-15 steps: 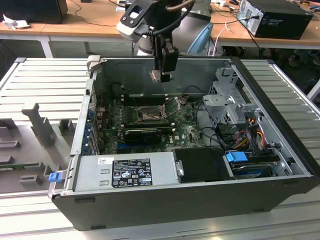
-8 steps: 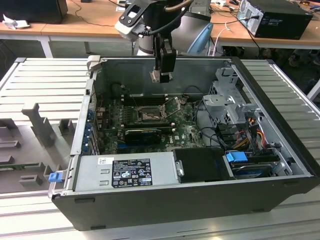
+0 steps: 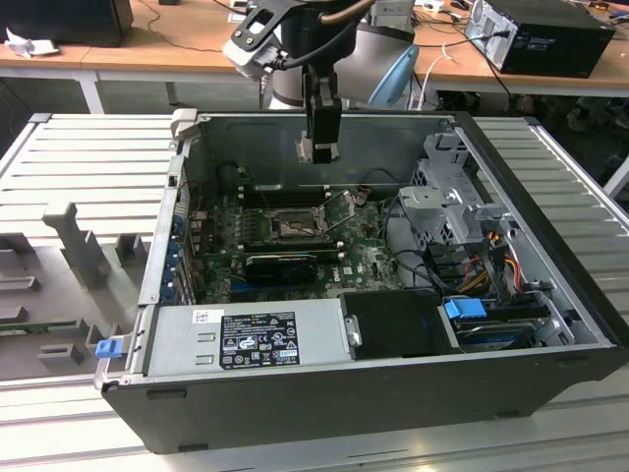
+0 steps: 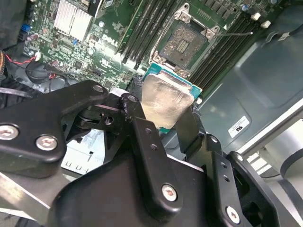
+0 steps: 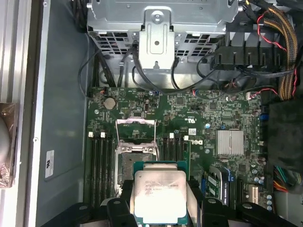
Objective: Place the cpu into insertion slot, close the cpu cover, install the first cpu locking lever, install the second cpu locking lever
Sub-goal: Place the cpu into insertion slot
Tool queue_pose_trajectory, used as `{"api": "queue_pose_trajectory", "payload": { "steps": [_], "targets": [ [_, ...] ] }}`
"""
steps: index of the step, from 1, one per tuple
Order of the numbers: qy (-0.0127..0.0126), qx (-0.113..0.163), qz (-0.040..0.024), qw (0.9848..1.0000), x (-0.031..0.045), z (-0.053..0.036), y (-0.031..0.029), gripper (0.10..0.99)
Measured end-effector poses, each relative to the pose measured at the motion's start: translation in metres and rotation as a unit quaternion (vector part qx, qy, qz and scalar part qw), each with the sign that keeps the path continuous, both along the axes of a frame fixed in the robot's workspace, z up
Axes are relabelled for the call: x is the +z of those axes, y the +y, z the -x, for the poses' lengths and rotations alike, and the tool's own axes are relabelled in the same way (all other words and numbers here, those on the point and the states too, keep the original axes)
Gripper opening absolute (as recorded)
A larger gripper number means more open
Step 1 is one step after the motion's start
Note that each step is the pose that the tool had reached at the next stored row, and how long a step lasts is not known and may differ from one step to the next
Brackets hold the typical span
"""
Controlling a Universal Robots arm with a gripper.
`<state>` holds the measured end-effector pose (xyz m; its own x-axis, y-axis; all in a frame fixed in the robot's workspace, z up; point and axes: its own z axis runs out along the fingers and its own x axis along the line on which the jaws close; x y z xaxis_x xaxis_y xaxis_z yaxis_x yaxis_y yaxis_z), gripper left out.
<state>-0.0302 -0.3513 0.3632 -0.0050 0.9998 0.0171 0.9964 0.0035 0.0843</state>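
Over the green motherboard (image 5: pixel 203 118) in the open computer case (image 3: pixel 295 393), the gripper (image 3: pixel 319 153) has its fingers (image 4: pixel 144 142) clamped on opposite edges of the cpu (image 5: pixel 158 196), held flat, metal top up, above the uncovered insertion slot (image 4: pixel 187 45), which lies below, slightly offset.

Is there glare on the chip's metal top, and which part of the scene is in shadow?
Second wrist view: the chip shows a pale, washed-out sheen on top; first wrist view: the same chip is evenly lit, its print visible; exterior view: the board inside the case is dimmer than the table around it.
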Motion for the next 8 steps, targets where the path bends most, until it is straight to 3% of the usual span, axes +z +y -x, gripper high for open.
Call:
{"api": "queue_pose_trajectory", "payload": {
  "steps": [2,8],
  "targets": [
    [0.0001,-0.008,0.0000,1.0000,-0.0010,0.0000,0.0000,0.529],
    [0.0016,-0.011,0.0001,0.9999,-0.0135,0.0008,0.0000,0.529]
  ]
}}
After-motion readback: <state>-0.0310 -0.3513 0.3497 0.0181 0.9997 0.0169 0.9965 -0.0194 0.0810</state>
